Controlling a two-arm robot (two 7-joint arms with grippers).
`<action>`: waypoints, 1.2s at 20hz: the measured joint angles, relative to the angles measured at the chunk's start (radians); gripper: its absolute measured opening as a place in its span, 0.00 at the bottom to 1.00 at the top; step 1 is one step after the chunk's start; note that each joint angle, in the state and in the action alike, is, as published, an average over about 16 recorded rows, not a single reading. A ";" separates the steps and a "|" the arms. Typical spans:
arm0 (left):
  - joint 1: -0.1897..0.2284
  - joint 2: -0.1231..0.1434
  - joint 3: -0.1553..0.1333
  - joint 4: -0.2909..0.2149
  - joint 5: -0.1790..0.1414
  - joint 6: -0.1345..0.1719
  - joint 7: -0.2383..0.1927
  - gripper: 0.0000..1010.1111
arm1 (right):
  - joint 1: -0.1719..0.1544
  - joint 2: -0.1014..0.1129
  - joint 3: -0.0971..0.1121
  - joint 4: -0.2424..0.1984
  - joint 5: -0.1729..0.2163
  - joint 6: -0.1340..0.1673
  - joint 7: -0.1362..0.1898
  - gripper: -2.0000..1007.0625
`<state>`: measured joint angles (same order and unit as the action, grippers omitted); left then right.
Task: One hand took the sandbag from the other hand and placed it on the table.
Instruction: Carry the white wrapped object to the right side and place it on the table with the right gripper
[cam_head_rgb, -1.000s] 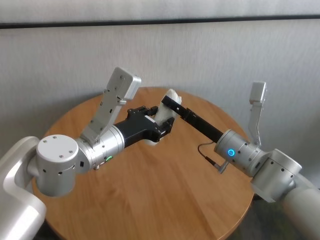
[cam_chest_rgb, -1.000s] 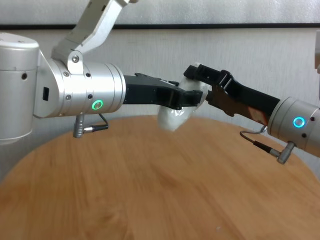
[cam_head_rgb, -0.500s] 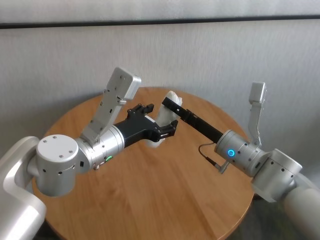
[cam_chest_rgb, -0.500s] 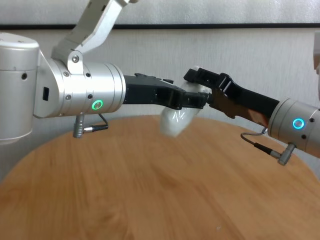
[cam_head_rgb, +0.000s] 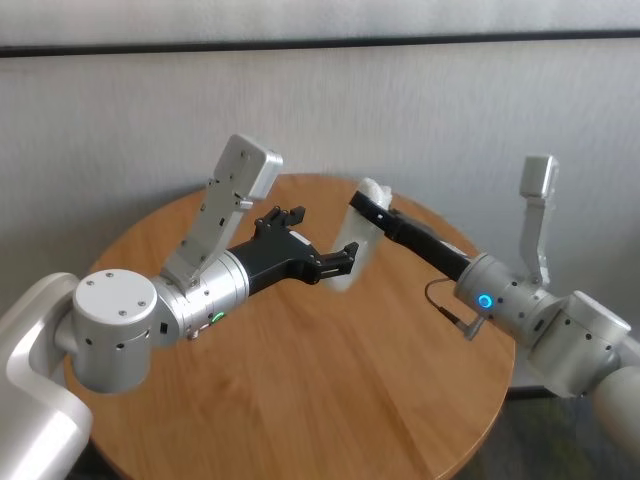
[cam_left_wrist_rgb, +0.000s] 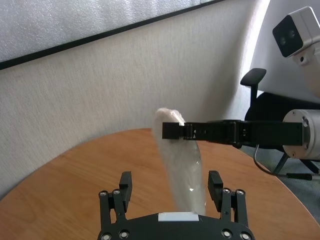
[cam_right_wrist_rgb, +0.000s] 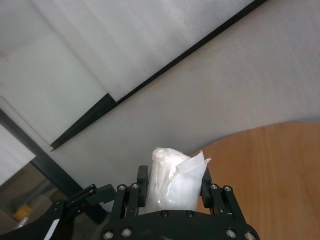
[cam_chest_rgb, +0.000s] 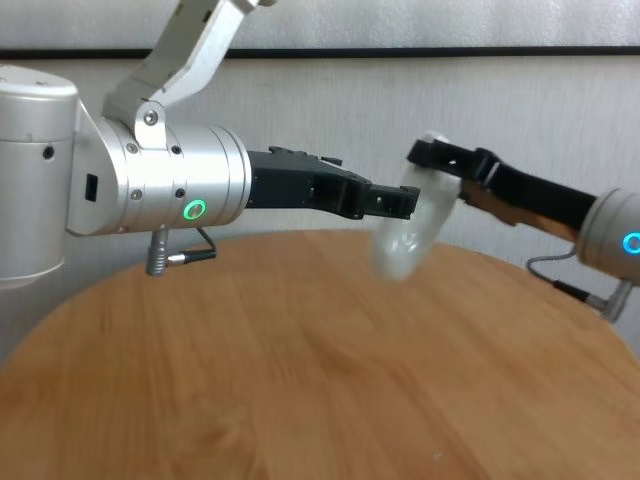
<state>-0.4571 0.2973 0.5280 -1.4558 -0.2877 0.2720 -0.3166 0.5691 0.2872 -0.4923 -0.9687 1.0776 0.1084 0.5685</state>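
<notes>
Two tools meet above the round wooden surface (cam_head_rgb: 300, 380): left of the sandbag (cam_head_rgb: 352, 252), the left tool (cam_head_rgb: 318, 240), green-lit at the wrist, hangs with its fingers spread apart and off the bag. To the sandbag's right, the right tool (cam_head_rgb: 368, 203) is clamped on its upper end, the white bag dangling clear above the surface.

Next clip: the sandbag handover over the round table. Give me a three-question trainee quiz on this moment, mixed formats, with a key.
1. True or false: the left gripper is shut on the sandbag.
2. Which gripper holds the sandbag? A) left B) right gripper C) neither
3. Fill in: the sandbag hangs above the ___, not resting on it.

Key: 1 false, its fingers are open; 2 B; 3 table.
</notes>
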 joint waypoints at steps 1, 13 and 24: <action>0.002 -0.001 -0.004 0.000 0.002 0.003 0.008 0.99 | -0.001 0.008 0.000 -0.005 -0.011 -0.004 -0.004 0.60; 0.046 -0.040 -0.087 -0.012 0.033 0.049 0.160 0.99 | -0.032 0.154 -0.031 -0.132 -0.152 0.062 -0.061 0.60; 0.066 -0.062 -0.116 -0.020 0.042 0.058 0.203 0.99 | -0.015 0.245 -0.092 -0.199 -0.281 0.206 -0.112 0.59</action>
<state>-0.3914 0.2356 0.4118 -1.4753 -0.2453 0.3300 -0.1138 0.5539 0.5318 -0.5848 -1.1674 0.7967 0.3147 0.4562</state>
